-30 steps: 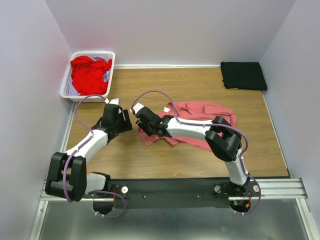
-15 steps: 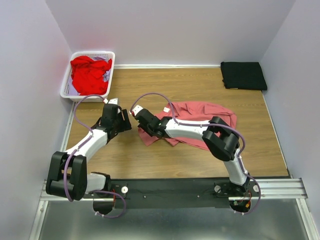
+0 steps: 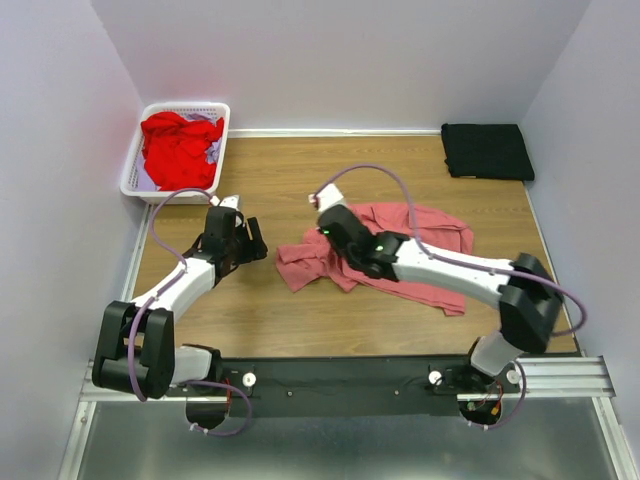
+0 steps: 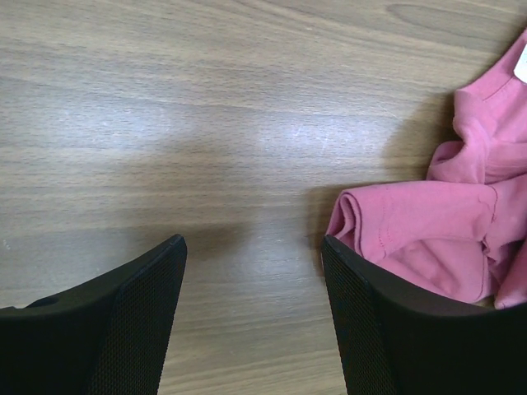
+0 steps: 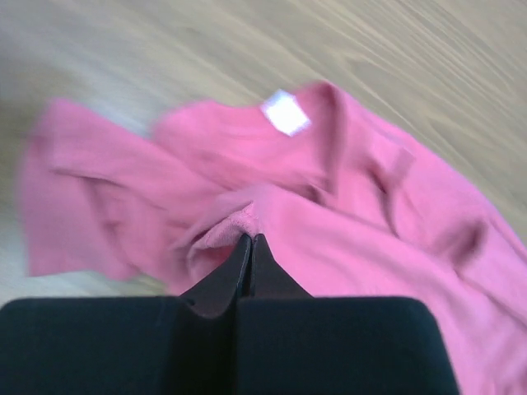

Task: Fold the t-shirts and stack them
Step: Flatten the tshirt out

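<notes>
The salmon-pink t-shirt (image 3: 440,225) lies crumpled on the wooden table, its white neck label (image 5: 286,112) facing up. My right gripper (image 3: 328,228) is shut on a raised fold of it (image 5: 249,239) near the collar. To its left my left gripper (image 3: 250,240) hangs open over bare wood (image 4: 255,247), and a rolled edge of the pink t-shirt (image 4: 428,230) lies just beyond its right finger (image 4: 387,329) without touching it. The red t-shirt (image 3: 180,150) is bunched in the basket. At the back right lies the folded black t-shirt (image 3: 487,150).
The white lattice basket (image 3: 135,172) stands at the back left corner against the wall. Walls close the table on three sides. A metal rail (image 3: 560,378) with the arm bases runs along the near edge.
My right gripper has shut on a fold of the pink t-shirt and moved right and back over it, the arm's elbow swinging out to the right. The left arm has stayed put.
</notes>
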You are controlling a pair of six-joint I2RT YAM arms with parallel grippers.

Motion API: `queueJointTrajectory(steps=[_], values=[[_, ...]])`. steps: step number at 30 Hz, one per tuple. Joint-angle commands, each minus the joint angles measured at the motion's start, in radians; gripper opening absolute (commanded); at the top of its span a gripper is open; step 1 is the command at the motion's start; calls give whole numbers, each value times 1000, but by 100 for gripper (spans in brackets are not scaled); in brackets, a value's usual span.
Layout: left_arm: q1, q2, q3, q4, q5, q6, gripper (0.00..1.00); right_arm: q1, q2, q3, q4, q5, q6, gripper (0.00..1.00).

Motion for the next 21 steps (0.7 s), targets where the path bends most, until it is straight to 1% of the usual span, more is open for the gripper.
queueJointTrajectory(steps=[1, 3, 4, 5, 7, 8, 10, 11, 12, 15, 16, 19, 21], values=[[4, 16, 10, 26, 66, 16, 75, -131, -163, -162, -64, 159, 175, 1], [4, 20, 10, 30, 79, 18, 75, -194, -248, -245, -124, 182, 238, 1], [4, 22, 8, 28, 84, 19, 75, -260, -339, -269, -142, 214, 294, 1], [2, 23, 8, 33, 92, 21, 75, -295, -386, -315, -167, 228, 319, 1], [2, 25, 7, 34, 99, 21, 75, -367, -485, -349, -184, 253, 370, 1], [1, 26, 7, 36, 104, 22, 75, -431, -571, -365, -198, 268, 384, 1], [1, 30, 7, 37, 110, 24, 75, -482, -653, -385, -212, 307, 404, 1], [1, 31, 8, 39, 112, 24, 75, -515, -684, -395, -218, 358, 419, 1], [1, 30, 8, 39, 116, 27, 74, -525, -748, -397, -231, 386, 421, 1], [1, 33, 7, 40, 125, 29, 75, -545, -841, -396, -245, 518, 418, 4], [-1, 34, 8, 40, 130, 32, 75, -546, -863, -389, -247, 567, 407, 4], [-2, 31, 8, 39, 147, 44, 75, -546, -946, -383, -250, 581, 401, 4], [-2, 33, 16, 39, 167, 50, 75, -546, -993, -388, -262, 551, 412, 3]])
